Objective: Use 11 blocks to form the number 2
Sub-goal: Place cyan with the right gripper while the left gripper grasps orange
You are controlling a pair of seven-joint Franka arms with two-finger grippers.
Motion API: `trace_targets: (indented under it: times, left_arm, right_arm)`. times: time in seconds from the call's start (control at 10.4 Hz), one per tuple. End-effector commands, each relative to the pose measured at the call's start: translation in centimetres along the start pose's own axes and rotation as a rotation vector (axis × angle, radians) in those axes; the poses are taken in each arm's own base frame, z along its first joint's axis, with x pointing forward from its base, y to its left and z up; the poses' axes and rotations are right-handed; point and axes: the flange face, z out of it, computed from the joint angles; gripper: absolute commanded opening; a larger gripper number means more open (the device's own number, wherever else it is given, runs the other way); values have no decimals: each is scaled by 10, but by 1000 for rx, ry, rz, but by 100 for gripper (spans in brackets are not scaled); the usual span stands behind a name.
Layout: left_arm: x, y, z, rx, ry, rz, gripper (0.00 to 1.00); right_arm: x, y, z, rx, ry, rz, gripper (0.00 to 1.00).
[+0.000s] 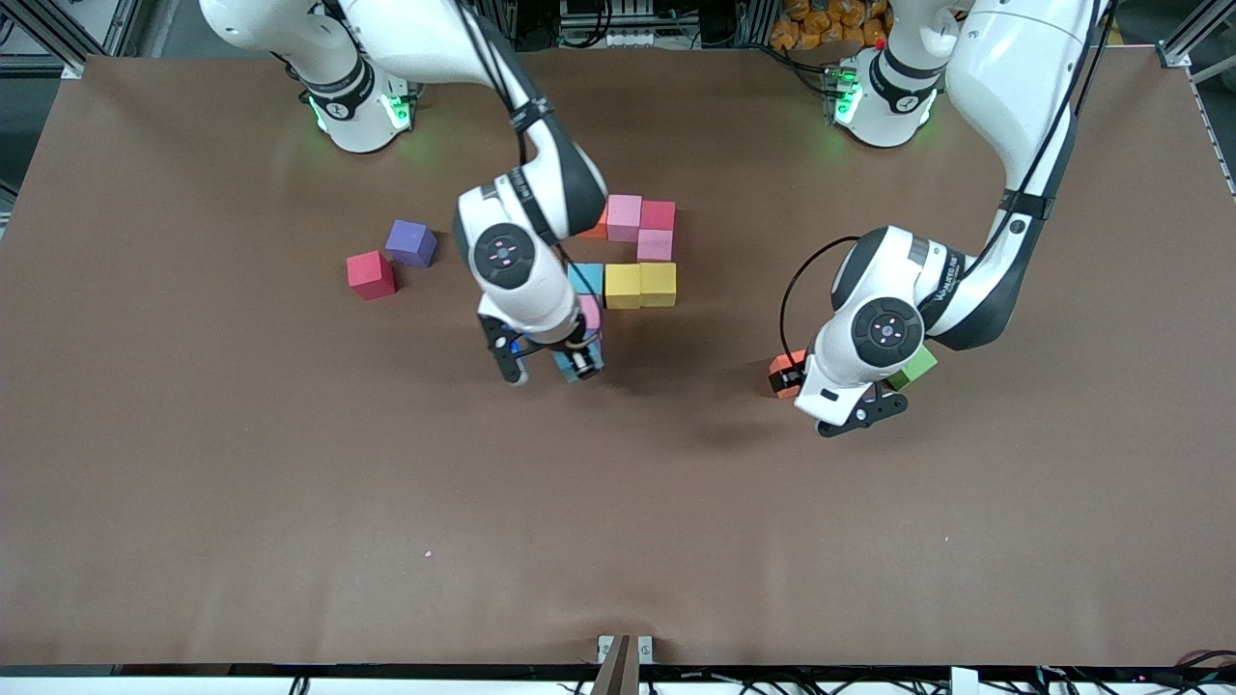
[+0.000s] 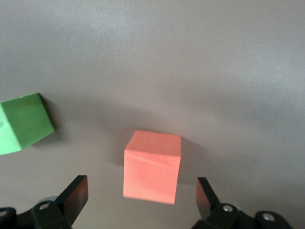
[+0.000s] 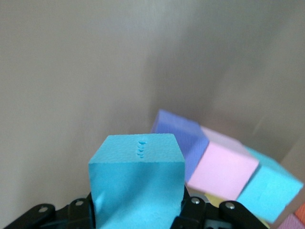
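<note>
The partly built number 2 [image 1: 632, 253], a cluster of small matte foam cubes on the brown table [image 1: 241, 502], served as the landmark: pink cubes and 1 orange cube sat in its rows farthest from the front camera, 2 yellow cubes [image 1: 640, 285] and 1 light blue cube [image 1: 585, 278] in the middle row, and another pink cube just nearer the camera. The right gripper [image 1: 552, 362] hung at the camera-side end of that cluster, its fingers clamped on a second light blue matte cube [image 3: 137, 179]. The left gripper [image 1: 845, 410] hovered well away toward the left arm's end of the table, fingers spread wide around a loose orange matte cube [image 2: 152, 167], touching nothing, with a green cube [image 2: 23, 123] just beside it. A red cube [image 1: 371, 274] and a purple cube [image 1: 411, 242] lay loose toward the right arm's end. The risk, as I judged it, was that lowering the held cube so tight against the cluster could nudge the placed cubes out of line; the left fingers might also brush the green cube.
</note>
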Motion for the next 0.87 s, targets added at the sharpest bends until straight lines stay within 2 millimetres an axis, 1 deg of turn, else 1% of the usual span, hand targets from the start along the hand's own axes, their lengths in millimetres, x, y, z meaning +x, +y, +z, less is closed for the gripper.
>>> trace_targets:
  times: [0.0, 0.19, 0.48, 0.58, 0.67, 0.77]
  left_arm:
    - [-9, -12, 21, -19, 25, -28, 100]
    - [-9, -10, 29, -17, 17, -62, 100]
    - [-10, -8, 30, -29, 12, -91, 100]
    - [-11, -7, 37, -24, 1, -91, 100]
    - [-14, 0, 43, -29, 3, -81, 100]
    - [-15, 1, 47, -28, 3, -75, 100]
  right_arm:
    - [-34, 1, 10, -9, 6, 58, 48]
    - [-41, 2, 14, -11, 8, 127, 48]
    - [-40, -1, 23, -13, 17, 224, 48]
    - [-37, -4, 22, -9, 16, 262, 48]
    - [-40, -5, 24, -7, 15, 272, 47]
    - [-40, -8, 26, -2, 15, 293, 47]
